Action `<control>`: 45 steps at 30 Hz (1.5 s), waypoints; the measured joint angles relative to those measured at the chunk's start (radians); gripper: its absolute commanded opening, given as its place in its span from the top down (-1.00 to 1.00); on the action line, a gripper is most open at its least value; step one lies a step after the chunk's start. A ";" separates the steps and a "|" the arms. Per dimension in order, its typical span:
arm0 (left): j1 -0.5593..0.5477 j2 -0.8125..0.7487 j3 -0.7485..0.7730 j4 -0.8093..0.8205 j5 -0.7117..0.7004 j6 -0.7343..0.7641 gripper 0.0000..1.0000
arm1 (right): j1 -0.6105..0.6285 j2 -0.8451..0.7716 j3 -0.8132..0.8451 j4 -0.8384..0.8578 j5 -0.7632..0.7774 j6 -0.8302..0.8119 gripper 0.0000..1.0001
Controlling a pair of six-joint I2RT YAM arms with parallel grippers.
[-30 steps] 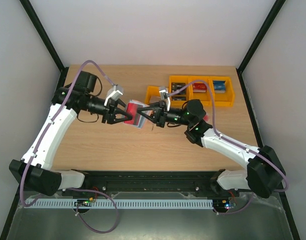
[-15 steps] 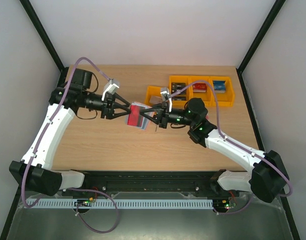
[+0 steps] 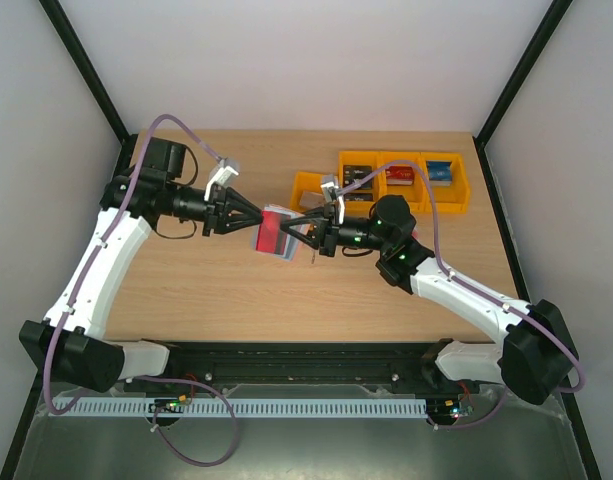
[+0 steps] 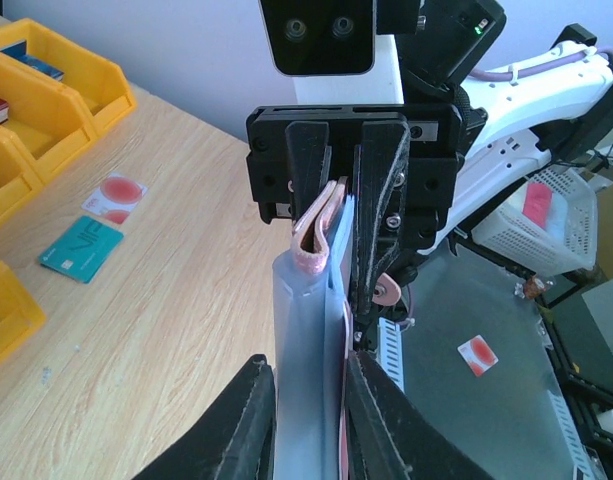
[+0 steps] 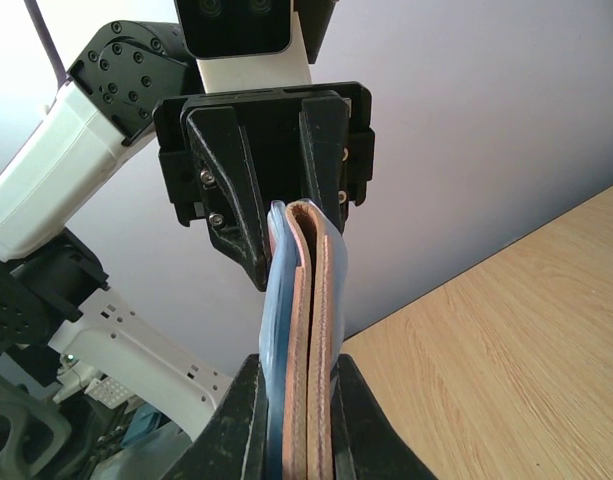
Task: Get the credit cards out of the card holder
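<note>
card holder (image 5: 314, 340) up in the air over the surface (image 3: 216, 290), right hand (image 3: 291, 229) pinching it, light blue-grey card (image 4: 304, 370) sticking out. Half a second ago left hand (image 3: 252, 215) was spread; now it's pressed onto that card's end. Grip looks set, pull-out hasn't started yet.

Bright, even light; soft shadows; close foreground slightly blurred.
</note>
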 measured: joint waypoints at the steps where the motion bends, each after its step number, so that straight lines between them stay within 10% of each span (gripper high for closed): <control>1: 0.000 0.000 0.000 -0.005 0.003 0.005 0.56 | 0.000 0.000 0.000 0.000 -0.005 0.000 0.97; 28: 0.002 -0.011 -0.031 0.020 0.006 -0.019 0.57 | -0.006 0.008 0.000 0.011 -0.043 0.041 0.97; 45: 0.003 -0.014 -0.044 0.025 -0.019 -0.019 0.21 | -0.006 0.008 0.000 0.002 -0.062 0.036 0.97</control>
